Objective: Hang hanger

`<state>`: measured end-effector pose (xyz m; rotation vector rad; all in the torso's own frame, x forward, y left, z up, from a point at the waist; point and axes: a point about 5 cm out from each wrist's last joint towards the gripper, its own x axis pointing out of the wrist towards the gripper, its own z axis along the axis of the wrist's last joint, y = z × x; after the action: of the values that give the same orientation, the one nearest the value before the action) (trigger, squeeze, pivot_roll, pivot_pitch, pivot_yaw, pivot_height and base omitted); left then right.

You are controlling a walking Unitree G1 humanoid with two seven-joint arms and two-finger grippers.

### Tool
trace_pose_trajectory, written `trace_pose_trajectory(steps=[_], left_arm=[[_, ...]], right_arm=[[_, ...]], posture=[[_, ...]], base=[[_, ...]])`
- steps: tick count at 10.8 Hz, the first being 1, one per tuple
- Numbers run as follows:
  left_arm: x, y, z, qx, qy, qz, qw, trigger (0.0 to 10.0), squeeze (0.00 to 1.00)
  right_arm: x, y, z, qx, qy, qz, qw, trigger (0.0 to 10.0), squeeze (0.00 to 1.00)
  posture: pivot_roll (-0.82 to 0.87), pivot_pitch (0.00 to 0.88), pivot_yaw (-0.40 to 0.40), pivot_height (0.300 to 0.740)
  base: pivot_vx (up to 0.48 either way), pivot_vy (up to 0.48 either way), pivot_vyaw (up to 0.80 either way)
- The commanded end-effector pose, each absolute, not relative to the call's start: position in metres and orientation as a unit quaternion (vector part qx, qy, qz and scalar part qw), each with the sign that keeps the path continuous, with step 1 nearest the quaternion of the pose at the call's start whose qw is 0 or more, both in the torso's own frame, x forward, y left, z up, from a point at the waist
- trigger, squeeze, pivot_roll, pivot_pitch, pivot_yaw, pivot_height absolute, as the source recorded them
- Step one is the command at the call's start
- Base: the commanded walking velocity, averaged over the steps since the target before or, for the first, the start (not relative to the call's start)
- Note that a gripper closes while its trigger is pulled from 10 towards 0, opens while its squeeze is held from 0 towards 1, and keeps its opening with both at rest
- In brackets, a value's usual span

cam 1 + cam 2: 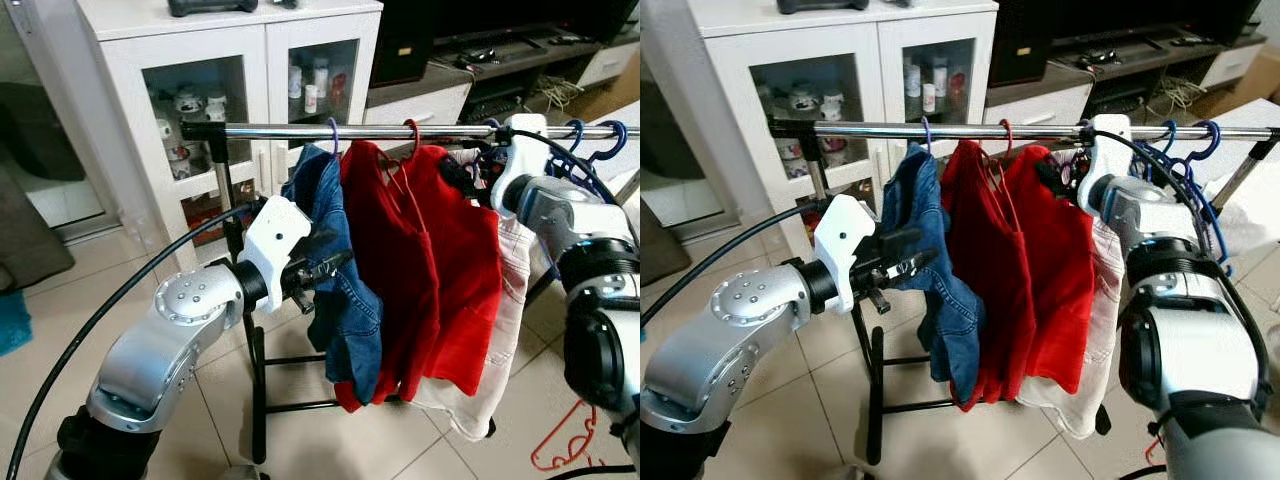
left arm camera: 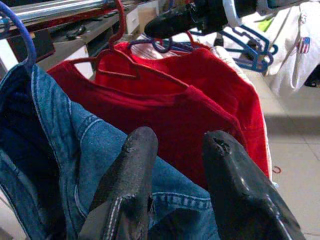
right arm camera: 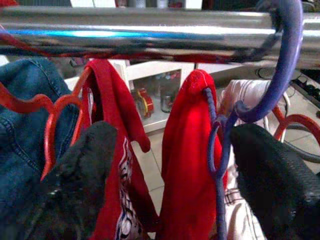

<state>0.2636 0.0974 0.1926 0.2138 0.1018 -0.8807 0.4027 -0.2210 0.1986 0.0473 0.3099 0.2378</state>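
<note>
A chrome rail [image 1: 300, 130] runs across a black rack at chest height. From it hang a blue denim garment [image 1: 345, 300] on a blue hanger, red shirts [image 1: 440, 270] on red hangers, and a white garment [image 1: 505, 300]. My right gripper [image 3: 170, 170] is raised just under the rail, open. A purple hanger [image 3: 287, 50] has its hook over the rail, between the two fingers, with a red shirt on it. My left gripper [image 2: 175, 165] is open lower down, its fingertips against the denim and nothing clamped.
Several blue hangers [image 1: 590, 140] crowd the rail's right end. The rack's black post [image 1: 258, 380] stands behind my left arm. A white glass-door cabinet [image 1: 250, 70] and a low TV stand [image 1: 520, 60] are behind. A red hanger [image 1: 570, 440] lies on the tiled floor.
</note>
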Motion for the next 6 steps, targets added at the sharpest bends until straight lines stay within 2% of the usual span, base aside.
trace_pose_trajectory(steps=[1, 5, 6], left_arm=[[0.26, 0.093, 0.197, 0.111, 0.047, -0.442, 0.889, 10.0, 0.0], [0.252, 0.099, 0.198, 0.116, 0.068, -0.458, 0.879, 10.0, 0.0], [0.246, 0.1, 0.198, 0.114, 0.077, -0.462, 0.876, 10.0, 0.0]], right_arm=[[0.406, -0.223, 0.207, 0.007, 0.148, 0.106, 0.983, 0.0, 0.0], [0.411, -0.222, 0.215, 0.013, 0.158, 0.055, 0.986, 0.0, 0.0], [0.411, -0.222, 0.213, 0.007, 0.16, 0.05, 0.986, 0.0, 0.0]], posture=[[0.13, 0.052, -0.047, 0.74], [0.13, 0.159, -0.052, 0.74], [0.13, 0.221, -0.068, 0.74]], base=[[0.0, 0.0, 0.0], [0.0, 0.0, 0.0], [0.0, 0.0, 0.0]])
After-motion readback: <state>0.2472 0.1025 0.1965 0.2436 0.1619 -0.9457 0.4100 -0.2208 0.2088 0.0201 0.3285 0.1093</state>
